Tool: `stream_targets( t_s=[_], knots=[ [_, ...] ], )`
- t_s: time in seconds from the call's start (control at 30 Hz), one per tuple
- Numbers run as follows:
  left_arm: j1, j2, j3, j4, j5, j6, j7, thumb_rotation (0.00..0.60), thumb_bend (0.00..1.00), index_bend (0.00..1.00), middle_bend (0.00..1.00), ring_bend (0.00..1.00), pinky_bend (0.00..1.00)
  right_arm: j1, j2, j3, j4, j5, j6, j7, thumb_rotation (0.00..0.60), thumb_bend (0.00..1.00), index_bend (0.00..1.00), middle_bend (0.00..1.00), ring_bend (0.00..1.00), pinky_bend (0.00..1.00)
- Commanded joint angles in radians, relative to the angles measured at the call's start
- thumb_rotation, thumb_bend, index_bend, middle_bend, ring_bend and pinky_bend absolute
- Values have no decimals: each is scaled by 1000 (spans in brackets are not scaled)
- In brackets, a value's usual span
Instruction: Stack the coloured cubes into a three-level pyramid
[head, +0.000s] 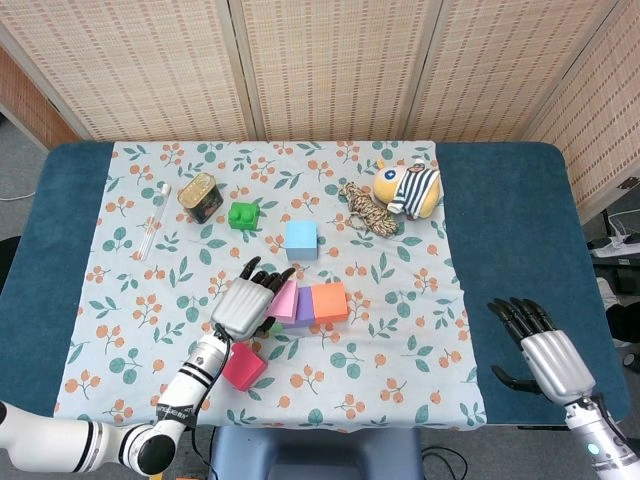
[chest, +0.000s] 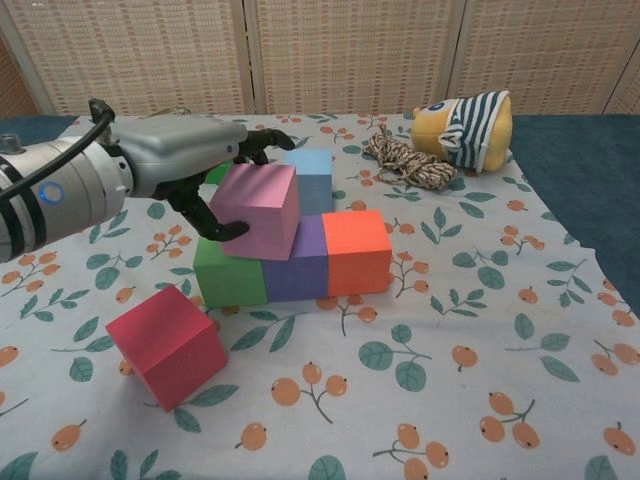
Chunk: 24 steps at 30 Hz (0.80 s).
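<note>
My left hand (chest: 175, 160) grips the pink cube (chest: 257, 209), thumb on its near left face and fingers (chest: 262, 140) hooked over its top back edge. The cube rests tilted on the bottom row, over the seam where the green cube (chest: 229, 273) meets the purple cube (chest: 297, 262). The orange cube (chest: 356, 251) sits touching the purple one on the other side, so the three form one straight line on the flowered cloth (chest: 470, 330) covering the surface. The red cube (chest: 168, 345) lies apart, near the front edge, turned at an angle. The light blue cube (chest: 311, 180) stands just behind the row. In the head view, my right hand (head: 541, 355) hangs off the far right side over the blue surface (head: 510, 210), fingers spread and grasping nothing. Toward the back of the cloth lie a striped plush toy (chest: 468, 130), a coil of rope (chest: 404, 160) beside it, a green toy brick (head: 241, 215), a small tin (head: 201, 196) and a clear tube (head: 152, 221).
</note>
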<state>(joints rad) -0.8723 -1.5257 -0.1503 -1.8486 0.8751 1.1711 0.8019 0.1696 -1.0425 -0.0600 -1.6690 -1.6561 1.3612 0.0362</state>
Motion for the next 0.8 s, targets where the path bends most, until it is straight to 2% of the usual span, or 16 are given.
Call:
stream_targets(
  t_s=[0.03, 0.5, 0.7, 0.8],
  knots=[
    [-2, -2, -1, 2, 1, 1, -1, 600, 380, 0, 533, 270, 74, 0, 1, 0, 0, 0, -1, 0, 528, 213, 4, 50, 0, 56],
    [-7, 8, -1, -9, -12, 3, 6, 600, 367, 0, 346, 248, 80, 0, 0, 0, -2, 0, -5, -3, 528, 216, 4, 50, 0, 56],
    [-15, 12, 0, -17, -25, -2, 14, 600, 369, 0, 224, 233, 87, -1, 1, 1, -2, 1, -3, -1, 528, 217, 4, 50, 0, 56],
    [-18, 11, 0, -15, -23, 0, 14, 600, 372, 0, 109, 212, 90, 0, 1, 0, -2, -1, -5, -2, 528, 219, 4, 50, 0, 56]
  ],
)
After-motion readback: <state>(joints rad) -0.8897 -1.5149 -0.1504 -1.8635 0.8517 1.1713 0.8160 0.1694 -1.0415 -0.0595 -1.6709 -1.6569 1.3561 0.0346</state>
